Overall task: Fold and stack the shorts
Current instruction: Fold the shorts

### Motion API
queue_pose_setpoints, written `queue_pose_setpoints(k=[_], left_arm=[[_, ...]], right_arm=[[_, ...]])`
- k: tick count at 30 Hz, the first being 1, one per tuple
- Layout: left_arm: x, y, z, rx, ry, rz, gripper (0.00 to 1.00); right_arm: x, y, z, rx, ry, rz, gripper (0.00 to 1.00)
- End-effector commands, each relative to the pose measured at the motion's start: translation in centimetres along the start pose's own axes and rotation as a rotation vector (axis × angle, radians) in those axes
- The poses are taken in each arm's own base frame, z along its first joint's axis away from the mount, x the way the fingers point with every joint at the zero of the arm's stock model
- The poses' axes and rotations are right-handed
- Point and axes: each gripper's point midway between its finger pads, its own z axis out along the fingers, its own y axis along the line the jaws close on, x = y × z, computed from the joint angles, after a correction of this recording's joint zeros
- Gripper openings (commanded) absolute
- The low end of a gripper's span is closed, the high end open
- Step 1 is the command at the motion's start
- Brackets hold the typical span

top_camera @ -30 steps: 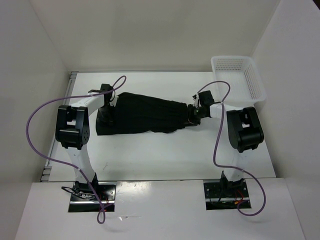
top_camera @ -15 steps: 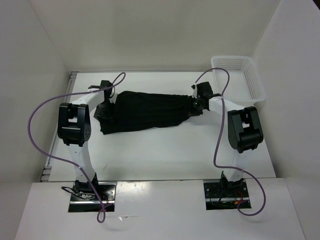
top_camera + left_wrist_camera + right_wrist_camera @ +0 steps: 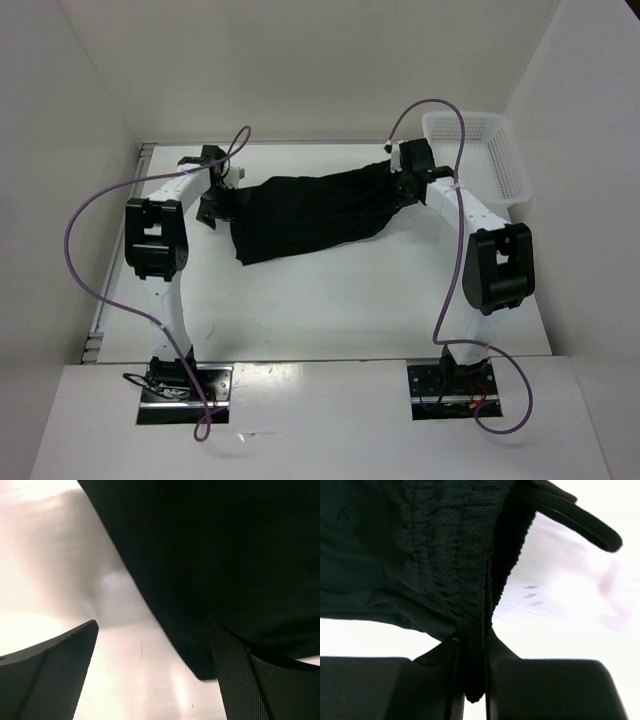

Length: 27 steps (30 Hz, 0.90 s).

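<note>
The black shorts (image 3: 310,212) stretch across the far half of the white table (image 3: 330,300), slung between the two arms. The right gripper (image 3: 400,182) pinches the bunched waistband end just beside the white mesh basket (image 3: 505,150), its fingers (image 3: 545,685) pressed onto the fabric. The left gripper (image 3: 225,200) sits at the shorts' other end with its fingers (image 3: 50,675) spread wide, the dark cloth just ahead of them

The top camera looks down from high behind at the whole table (image 3: 330,300). Wrist cameras look out, very close, past the left fingers (image 3: 55,670) and right fingers (image 3: 385,687). All see the shorts (image 3: 310,210).
</note>
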Motion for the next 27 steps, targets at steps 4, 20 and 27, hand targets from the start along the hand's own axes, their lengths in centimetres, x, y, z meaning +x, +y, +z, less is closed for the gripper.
queue_pose_setpoints(k=[4, 20, 27], left_arm=[[-2.4, -1.6, 3.3, 0.082, 0.003, 0.020, 0.98], [-5.8, -11.1, 7.6, 0.229, 0.010, 0.179, 0.60], [-7.1, -10.9, 6.6, 0.236, -0.031, 0.176, 0.53]], right_arm=[[-4.7, -5.1, -4.0, 0.252, -0.085, -0.112, 0.00], [-11.8, 3.6, -6.1, 0.254, -0.230, -0.380, 0.00], [-7.9, 14.1, -3.1, 0.106, -0.172, -0.555, 0.00]])
